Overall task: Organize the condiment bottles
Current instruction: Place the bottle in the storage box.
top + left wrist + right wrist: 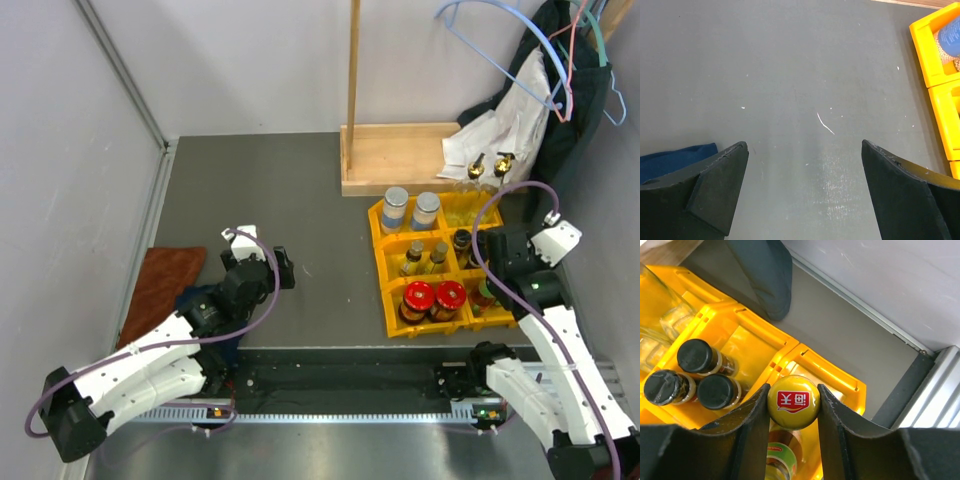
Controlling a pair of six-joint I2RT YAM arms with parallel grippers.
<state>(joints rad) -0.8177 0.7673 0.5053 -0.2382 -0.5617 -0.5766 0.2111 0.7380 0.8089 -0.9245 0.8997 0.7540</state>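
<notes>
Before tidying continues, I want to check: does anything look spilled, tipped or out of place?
Nothing is spilled or tipped. Only a crumpled rust-brown cloth and a blue cloth lie on the grey table's left side, away from the yellow plastic bin.

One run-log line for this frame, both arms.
left gripper: jaws open, empty, over table | right gripper: jaws shut on yellow-capped bottle, at near-right compartment of yellow bin

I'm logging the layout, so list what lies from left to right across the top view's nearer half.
Brown cloth → left gripper, open → red-lidded jars → right gripper, shut on a yellow-capped bottle.
</notes>
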